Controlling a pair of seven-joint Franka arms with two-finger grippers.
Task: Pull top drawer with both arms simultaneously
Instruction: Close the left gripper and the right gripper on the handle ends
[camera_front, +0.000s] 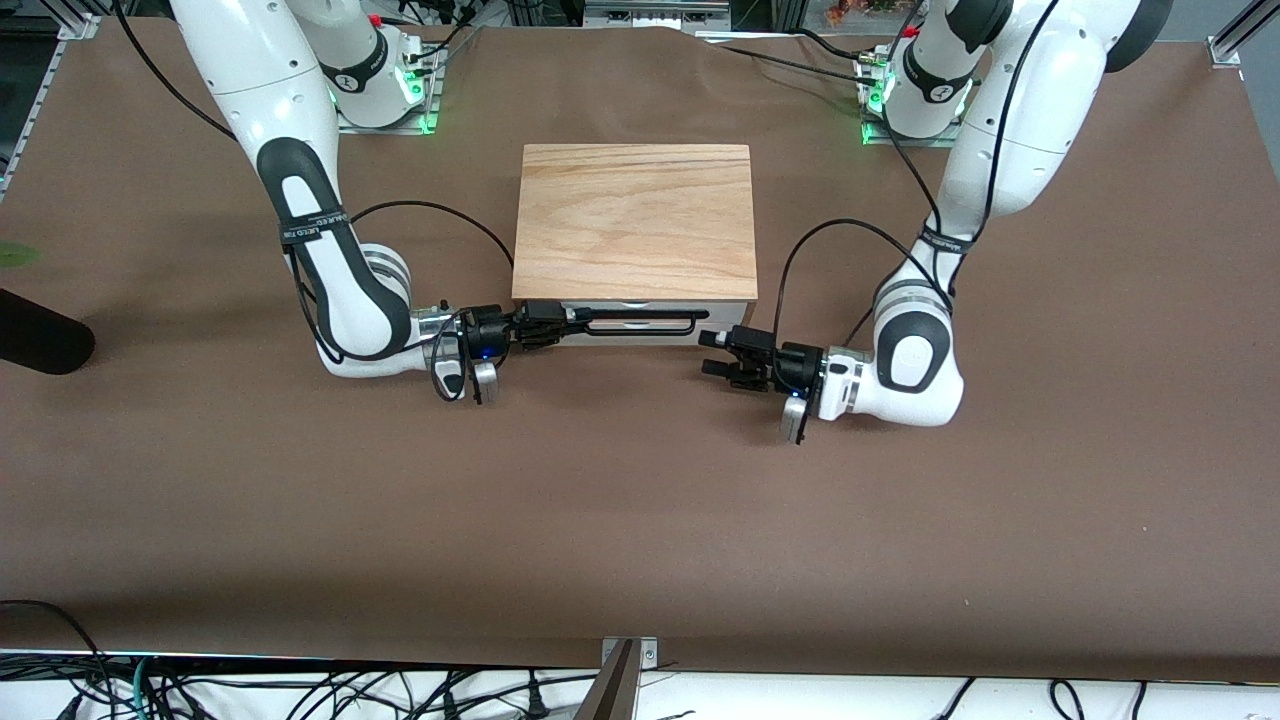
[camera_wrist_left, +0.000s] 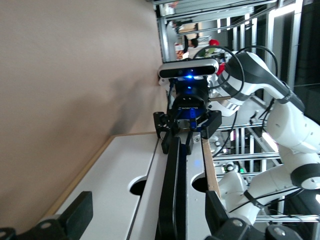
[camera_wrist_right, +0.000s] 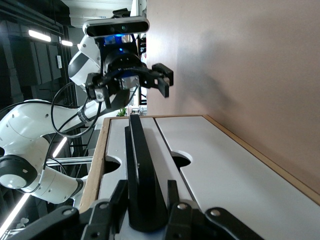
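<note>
The top drawer (camera_front: 632, 306) shows as a thin white front panel under the wooden cabinet top (camera_front: 635, 218), with a wide black wire handle (camera_front: 640, 322) in front of it. My right gripper (camera_front: 560, 320) is closing on the handle's end toward the right arm; in the right wrist view my fingers (camera_wrist_right: 112, 197) stand on either side of the black bar (camera_wrist_right: 142, 165). My left gripper (camera_front: 710, 355) is open and empty just off the handle's other end. In the left wrist view its fingers (camera_wrist_left: 75, 215) stand wide apart, with the handle (camera_wrist_left: 172, 190) running away between them.
The lower white drawer front (camera_wrist_left: 112, 172) lies below the handle. Black cables hang from both wrists near the cabinet's front corners. A dark object (camera_front: 40, 340) lies at the table edge at the right arm's end. Brown tabletop (camera_front: 640, 520) spreads in front of the cabinet.
</note>
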